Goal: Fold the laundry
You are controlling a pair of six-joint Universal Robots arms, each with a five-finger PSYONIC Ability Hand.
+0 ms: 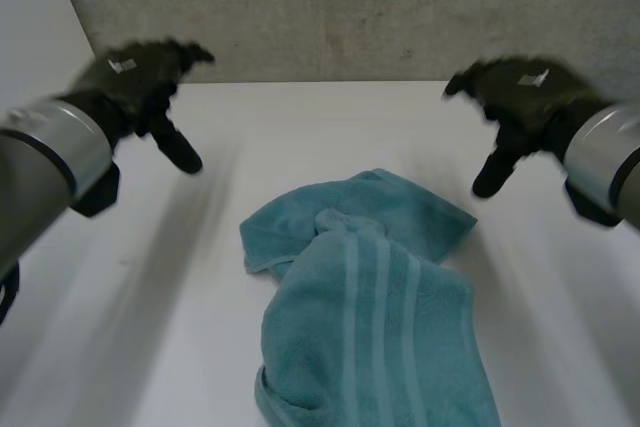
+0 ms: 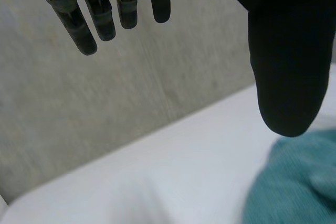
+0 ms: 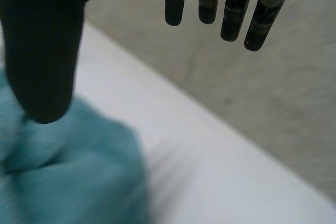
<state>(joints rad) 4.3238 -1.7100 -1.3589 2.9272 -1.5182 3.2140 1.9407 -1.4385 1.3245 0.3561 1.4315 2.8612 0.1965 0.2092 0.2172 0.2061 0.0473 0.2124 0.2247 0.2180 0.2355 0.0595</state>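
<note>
Towel, teal terry cloth with paler woven stripes [image 1: 370, 297], one item, lying rumpled and partly doubled over itself on the plain white table [image 1: 130, 327], at its middle and running toward the robot's edge; no neat fold visible. Left hand, black, fingered [image 1: 140, 72]: hovers above the table off the towel's far left side, apart from the cloth, fingers straight and spread from the thumb, holding nothing. Right hand, black, fingered [image 1: 520, 87]: hovers likewise off the far right side, apart from the cloth, fingers straight, thumb wide, holding nothing. Backdrop: grey concrete-look wall [image 1: 350, 7]. Step in hand, as judged: the approach before a first grasp, folding itself not yet begun. Next move, as judged, calls for both hands to descend to the towel's far edge or corners, pinch the cloth, and draw it flat before any fold; the corners are buried in the rumple, so finding them is the likely difficulty
</note>
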